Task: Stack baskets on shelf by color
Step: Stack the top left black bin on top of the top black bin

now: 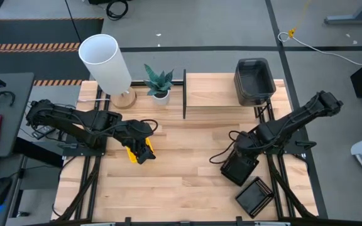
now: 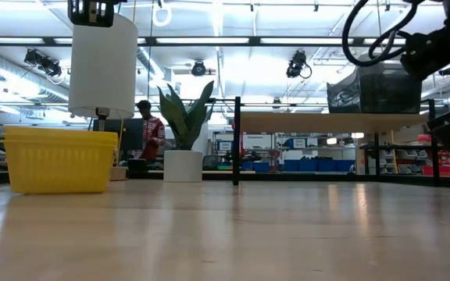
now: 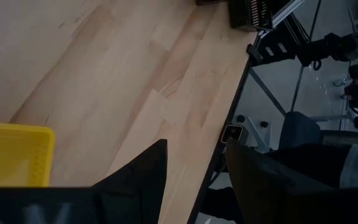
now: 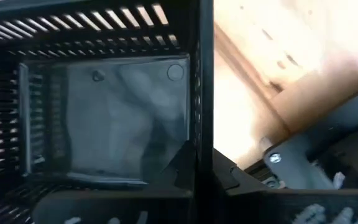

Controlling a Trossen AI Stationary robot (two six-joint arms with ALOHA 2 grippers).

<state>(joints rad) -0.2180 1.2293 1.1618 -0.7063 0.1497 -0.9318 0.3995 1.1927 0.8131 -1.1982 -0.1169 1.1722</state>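
1. the right gripper [image 1: 242, 164] has its fingers closed on the wall of a black mesh basket [image 1: 239, 168], at the right front of the surface [image 1: 187, 176]; the wrist view shows that wall pinched between the fingers.
2. the shelf [image 1: 209, 93] lies toward the back, beyond this basket, with a dark grey basket [image 1: 254, 80] already on its right end; the held basket has to travel up and back, judging by the task.
3. a second mesh basket [image 1: 255, 196] lies just in front, nearer the right arm.
4. the left gripper [image 1: 142, 150] hovers with fingers spread over a yellow basket [image 1: 132, 152], front left.
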